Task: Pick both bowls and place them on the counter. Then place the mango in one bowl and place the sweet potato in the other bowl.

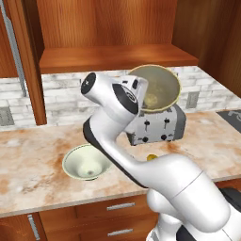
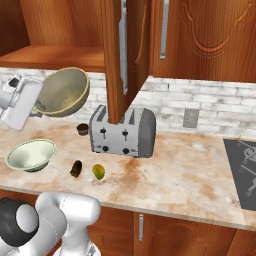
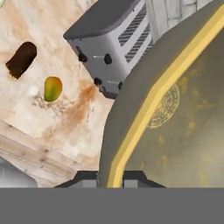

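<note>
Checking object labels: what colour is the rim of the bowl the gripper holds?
Cream-yellow, on the grey-olive bowl; the hand view shows it best.

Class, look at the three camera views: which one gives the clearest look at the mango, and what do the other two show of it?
The right base view: the whole mango lies on the counter beside the sweet potato, unobstructed. The hand view also shows it whole, but tilted. In the left base view the arm hides all but a yellow sliver.

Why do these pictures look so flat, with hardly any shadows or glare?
Left base view: even light, only a faint shadow under the white bowl. Right base view: the toaster shows no glint. Hand view: the grey bowl looms huge, and the mango looks soft.
</note>
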